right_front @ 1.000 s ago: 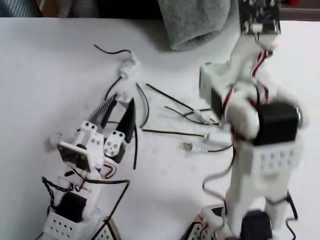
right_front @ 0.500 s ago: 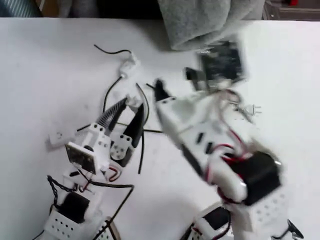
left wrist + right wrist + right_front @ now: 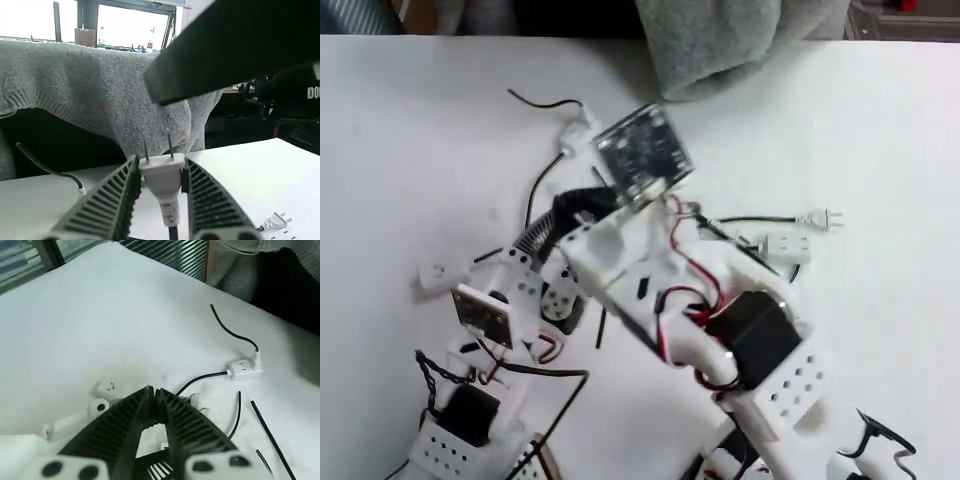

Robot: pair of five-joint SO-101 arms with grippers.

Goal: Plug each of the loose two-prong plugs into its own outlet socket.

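Plug (image 3: 162, 182): smooth white plastic body, two bright metal prongs. Left pincer (image 3: 160, 164): matt black plastic, ribbed inner faces. Cloth (image 3: 90, 85): grey knitted fabric, rough. Counter (image 3: 410, 120): smooth, matt white surface.

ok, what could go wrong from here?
1. The right arm lies across the left arm: they may collide.
2. The left tool grips the plug by its sides; it may twist on insertion.
3. Loose cables beside the arms could snag.

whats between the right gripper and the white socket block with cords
A black cord on the table, running from the socket block toward the right gripper, in the right wrist view.
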